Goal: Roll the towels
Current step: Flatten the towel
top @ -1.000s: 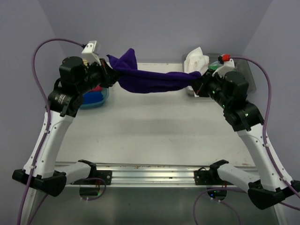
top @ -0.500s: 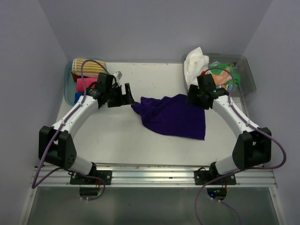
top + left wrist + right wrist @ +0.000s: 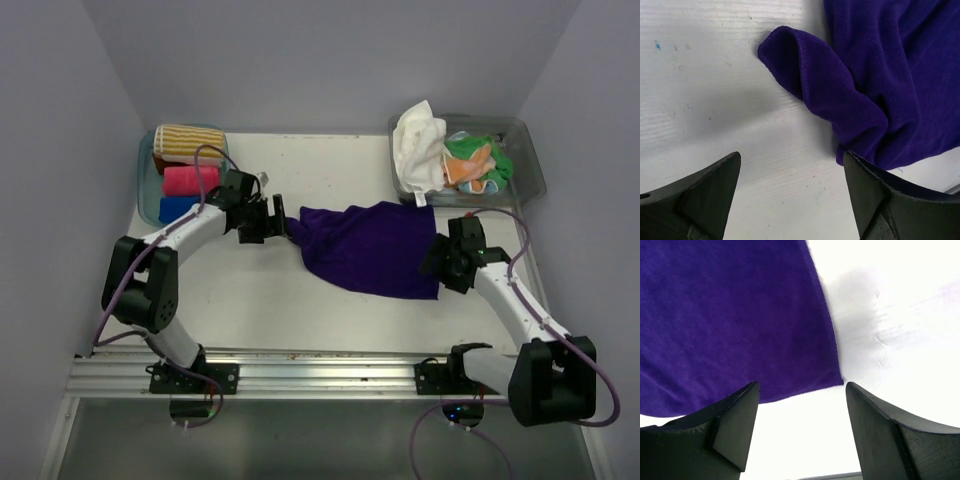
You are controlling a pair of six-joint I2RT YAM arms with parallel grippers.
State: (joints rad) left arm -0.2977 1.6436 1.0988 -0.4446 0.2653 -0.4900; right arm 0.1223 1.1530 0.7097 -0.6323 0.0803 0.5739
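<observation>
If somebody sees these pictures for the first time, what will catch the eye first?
The purple towel stands out most: it lies spread, slightly crumpled, in the middle of the table, with the left gripper and right gripper open at its two ends, holding nothing. Next come the far-right tub, a white towel hanging over its rim, and the far-left tub with three rolled towels.
</observation>
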